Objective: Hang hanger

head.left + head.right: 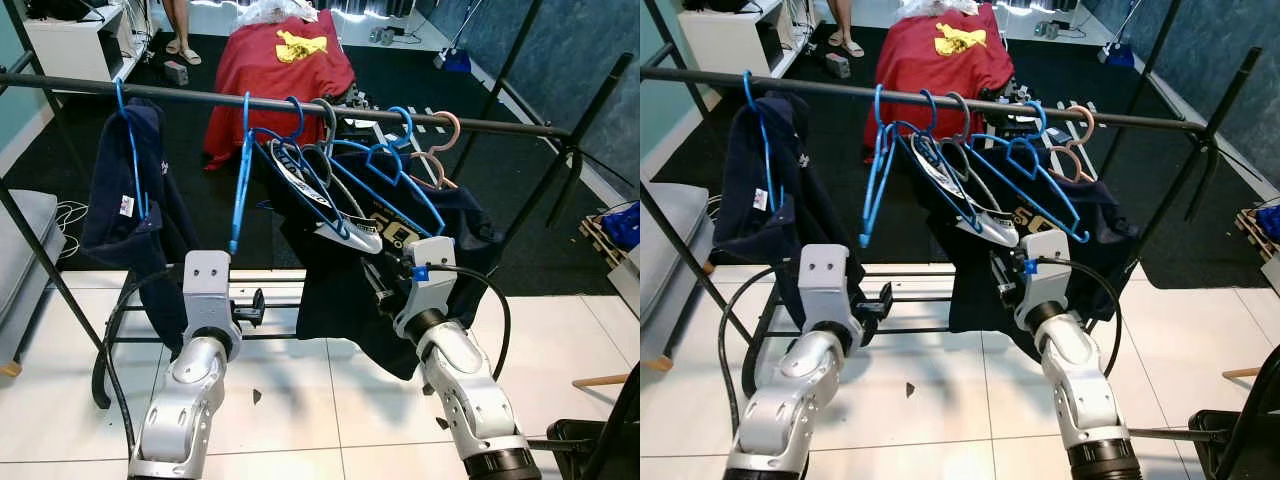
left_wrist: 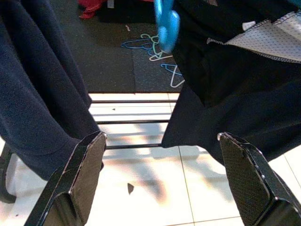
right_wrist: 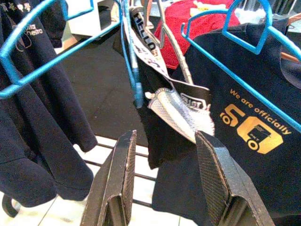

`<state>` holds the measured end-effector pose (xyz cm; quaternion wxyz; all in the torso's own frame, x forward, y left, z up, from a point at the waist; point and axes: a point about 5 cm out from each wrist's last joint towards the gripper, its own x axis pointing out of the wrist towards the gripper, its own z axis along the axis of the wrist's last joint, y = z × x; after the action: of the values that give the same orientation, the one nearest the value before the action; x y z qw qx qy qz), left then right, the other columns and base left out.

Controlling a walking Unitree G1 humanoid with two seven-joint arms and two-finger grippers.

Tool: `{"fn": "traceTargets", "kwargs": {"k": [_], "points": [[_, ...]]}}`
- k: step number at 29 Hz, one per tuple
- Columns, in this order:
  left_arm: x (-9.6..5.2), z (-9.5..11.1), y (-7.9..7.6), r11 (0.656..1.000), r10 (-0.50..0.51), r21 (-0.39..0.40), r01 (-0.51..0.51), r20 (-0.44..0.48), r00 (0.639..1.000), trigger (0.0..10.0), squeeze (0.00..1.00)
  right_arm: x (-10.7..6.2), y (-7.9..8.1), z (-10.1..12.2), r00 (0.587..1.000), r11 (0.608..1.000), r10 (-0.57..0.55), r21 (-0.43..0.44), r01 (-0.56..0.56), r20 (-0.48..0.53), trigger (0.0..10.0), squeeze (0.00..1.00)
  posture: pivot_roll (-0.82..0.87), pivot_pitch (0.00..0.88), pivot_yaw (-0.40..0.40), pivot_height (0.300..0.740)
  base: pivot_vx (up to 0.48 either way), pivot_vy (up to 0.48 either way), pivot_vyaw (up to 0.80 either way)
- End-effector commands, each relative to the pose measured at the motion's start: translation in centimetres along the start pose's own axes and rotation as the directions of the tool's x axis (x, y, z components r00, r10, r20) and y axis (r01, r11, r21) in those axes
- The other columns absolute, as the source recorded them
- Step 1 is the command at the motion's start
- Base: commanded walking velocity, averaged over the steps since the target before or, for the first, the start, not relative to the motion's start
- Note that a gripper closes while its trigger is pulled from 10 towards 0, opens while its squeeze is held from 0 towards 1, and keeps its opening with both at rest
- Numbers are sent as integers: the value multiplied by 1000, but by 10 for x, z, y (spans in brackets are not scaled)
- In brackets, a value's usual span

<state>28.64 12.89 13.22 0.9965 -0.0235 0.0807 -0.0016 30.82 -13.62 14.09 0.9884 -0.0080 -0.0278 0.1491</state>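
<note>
1. Overhead, a black rail (image 1: pixel 300 103) carries several blue hangers (image 1: pixel 300 165), some with dark shirts (image 1: pixel 440 225).
2. Below it, the left gripper (image 2: pixel 160 179) hovers with fingers spread wide, holding nothing.
3. Nearby, the right gripper (image 3: pixel 164 183) is parted and empty, facing a shirt printed in gold.

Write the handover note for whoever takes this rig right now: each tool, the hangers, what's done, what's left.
Left tool: open, empty, below the rail between the navy garment and the dark shirts.
Right tool: open, empty, facing the dark shirt with gold print.
Hangers: bare blue hanger hooked on the rail; others beside it, some carrying clothes.
Done: hangers on the rail, nothing held.
Left: likely just withdraw; spare hangers lie on the dark mat.
</note>
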Motion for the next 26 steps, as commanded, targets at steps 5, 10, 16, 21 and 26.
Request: {"fn": "traceTargets", "kwargs": {"k": [5,10,16,21,26], "points": [[-1,2,-3,1000,-30,-7,30,17,999,10000,0,-2,-4,2,1000,1000,-16,-7,17,7,10000,0,-37,84,-89,740,0,0,0],[-1,3,-4,999,-42,-17,43,25,999,10000,0,-3,-2,1,1000,1000,-10,1,10,2,10000,0,-37,86,-86,740,228,0,-758],[-1,3,-3,999,-39,-24,39,25,999,10000,0,-2,0,6,1000,1000,13,-26,-12,26,10000,0,-39,91,-86,740,325,0,-253],[-1,3,-2,999,-35,-27,36,26,999,10000,0,-2,1,7,999,999,27,-40,-26,31,10000,0,-38,92,-88,740,330,0,0],[-1,3,-1,999,-27,-33,28,27,999,10000,0,-1,7,9,997,991,72,-113,-68,26,10000,0,-37,92,-88,740,330,0,640]]}}
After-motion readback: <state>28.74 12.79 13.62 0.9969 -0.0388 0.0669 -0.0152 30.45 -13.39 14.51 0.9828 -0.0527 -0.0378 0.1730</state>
